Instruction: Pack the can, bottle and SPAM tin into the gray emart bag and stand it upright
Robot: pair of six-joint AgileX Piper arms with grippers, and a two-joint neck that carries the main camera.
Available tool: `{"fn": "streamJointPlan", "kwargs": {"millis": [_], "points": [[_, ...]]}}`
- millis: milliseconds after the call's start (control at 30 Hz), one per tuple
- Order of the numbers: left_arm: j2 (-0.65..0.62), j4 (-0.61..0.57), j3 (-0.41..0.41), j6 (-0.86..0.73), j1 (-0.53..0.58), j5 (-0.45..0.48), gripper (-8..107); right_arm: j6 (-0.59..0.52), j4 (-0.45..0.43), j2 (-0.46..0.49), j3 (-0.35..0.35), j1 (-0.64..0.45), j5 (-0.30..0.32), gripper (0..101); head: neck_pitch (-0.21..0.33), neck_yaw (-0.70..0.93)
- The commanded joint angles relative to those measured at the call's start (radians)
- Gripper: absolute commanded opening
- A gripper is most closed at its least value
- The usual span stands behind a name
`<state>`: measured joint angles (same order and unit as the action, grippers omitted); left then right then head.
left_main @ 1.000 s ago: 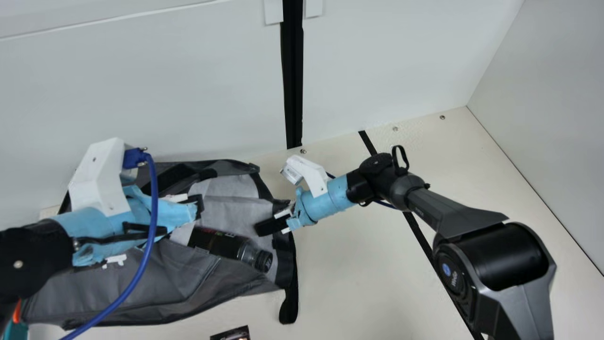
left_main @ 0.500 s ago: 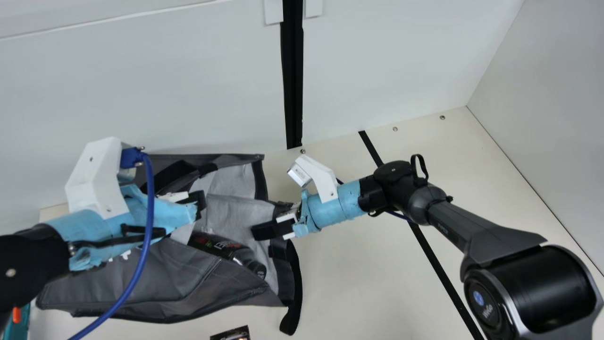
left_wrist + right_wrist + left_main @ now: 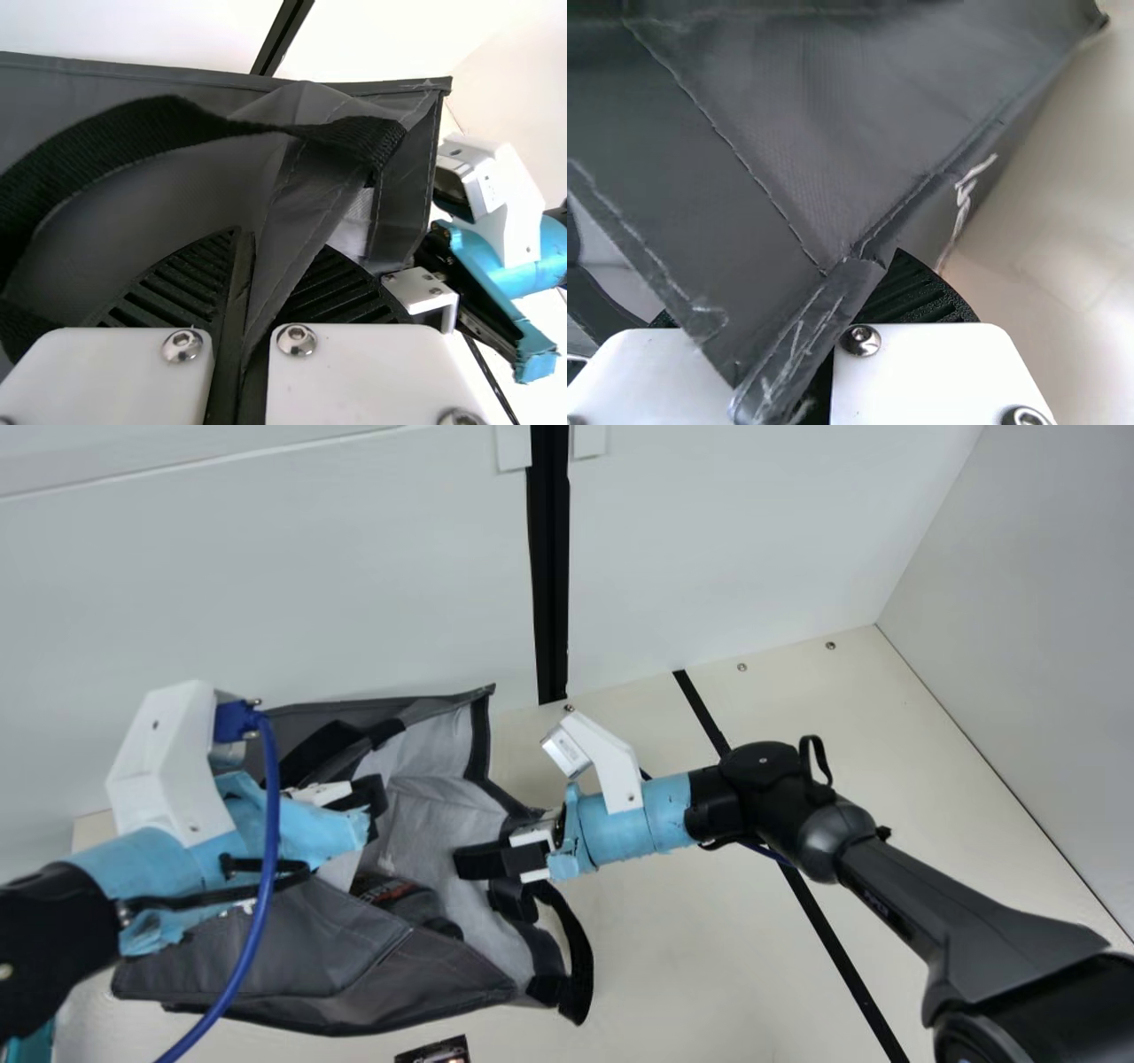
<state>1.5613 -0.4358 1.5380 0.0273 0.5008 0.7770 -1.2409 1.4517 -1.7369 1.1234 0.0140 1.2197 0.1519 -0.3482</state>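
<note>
In the main view, my left gripper is shut on the gray bag's rim; the left wrist view has the gripper with a fold of gray fabric pinched in it. My right gripper is shut on the bag's mouth edge at the right. In the right wrist view, a seamed corner lies between the fingers of that gripper. The bag lies on its side, its mouth opening rightward. Inside it the dark bottle is partly hidden behind the near panel.
A dark printed item is cut off by the main view's bottom edge, on the table in front of the bag. A teal object shows at the lower left. White walls stand behind the bag and at the right.
Both grippers shifted slightly left with the bag held. Its far corner rose, its near panel drew rightward, and the mouth gapes wider. The bottle is now more covered by the near panel.
</note>
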Motion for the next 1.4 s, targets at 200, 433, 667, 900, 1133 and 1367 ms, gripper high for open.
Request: {"fn": "streamJointPlan", "kwargs": {"millis": [200,433,667,900,1133,1367], "points": [[-0.029,0.002,-0.003,-0.009,0.000,0.002,-8,0.047,0.043,0.097,-0.015,-0.020,0.000,0,0.023,-0.001],[-0.060,-0.028,0.002,-0.049,-0.015,0.029,-8,0.094,0.066,0.191,-0.027,-0.049,0.000,0,0.023,-0.001],[-0.100,-0.060,0.013,-0.090,-0.034,0.086,-8,0.146,0.084,0.298,-0.047,-0.076,0.000,0,0.023,-0.001],[-0.156,-0.100,0.008,-0.133,-0.059,0.144,-8,0.211,0.099,0.418,-0.064,-0.094,0.000,0,0.023,-0.001],[-0.210,-0.146,0.002,-0.174,-0.087,0.207,-8,0.278,0.099,0.532,-0.072,-0.118,0.000,0,0.023,-0.001],[-0.247,-0.177,0.024,-0.201,-0.110,0.291,-8,0.346,0.094,0.627,-0.051,-0.147,0.000,0,0.023,-0.001]]}}
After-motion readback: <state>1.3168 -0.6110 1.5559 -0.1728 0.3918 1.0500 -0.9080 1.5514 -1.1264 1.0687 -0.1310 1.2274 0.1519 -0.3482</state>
